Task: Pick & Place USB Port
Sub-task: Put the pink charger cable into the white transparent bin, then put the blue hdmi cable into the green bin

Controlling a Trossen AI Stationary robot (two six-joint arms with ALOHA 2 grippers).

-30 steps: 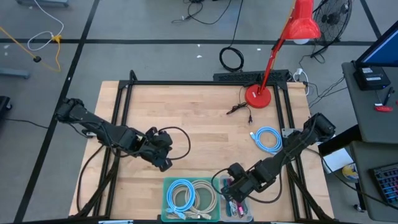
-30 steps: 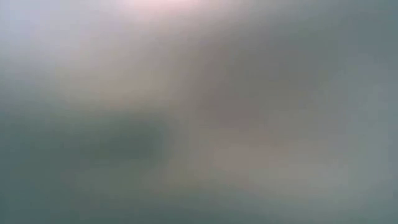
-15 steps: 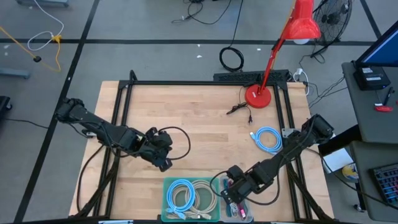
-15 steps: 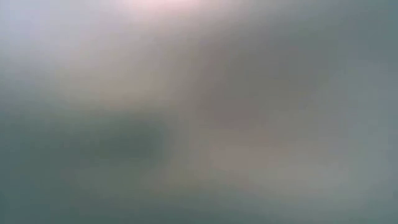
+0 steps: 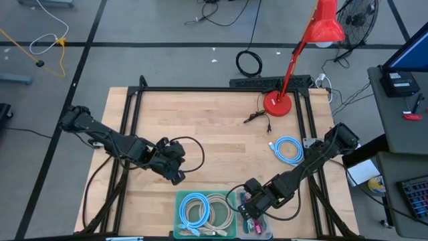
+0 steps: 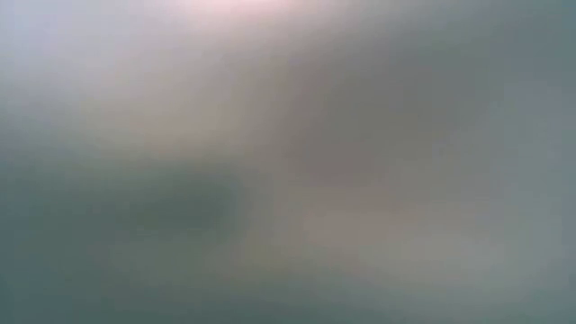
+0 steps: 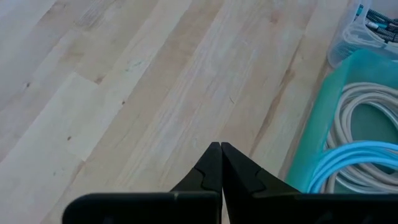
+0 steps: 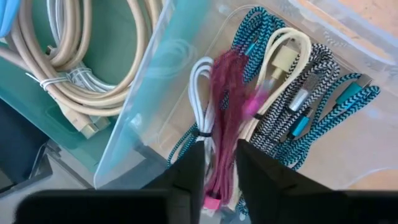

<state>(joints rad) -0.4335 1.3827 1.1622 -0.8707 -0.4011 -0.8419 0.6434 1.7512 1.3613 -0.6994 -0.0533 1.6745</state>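
My right tool (image 8: 214,163) hangs over the clear bin (image 8: 348,158) at the lower centre-right of the high view. Its fingers (image 8: 188,171) stand slightly apart, with the magenta USB cable (image 8: 229,106) between them; whether they touch it I cannot tell. Teal-braided, cream, white and black-and-white cables lie bundled beside it in the same bin. Just beside this bin stands the teal tray (image 5: 179,215), holding beige and blue coils.

My left tool (image 7: 221,165), fingers together, holds nothing and hovers over the bare wooden surface (image 5: 214,127), left of centre. A blue coil (image 5: 288,148) lies on the surface at right.
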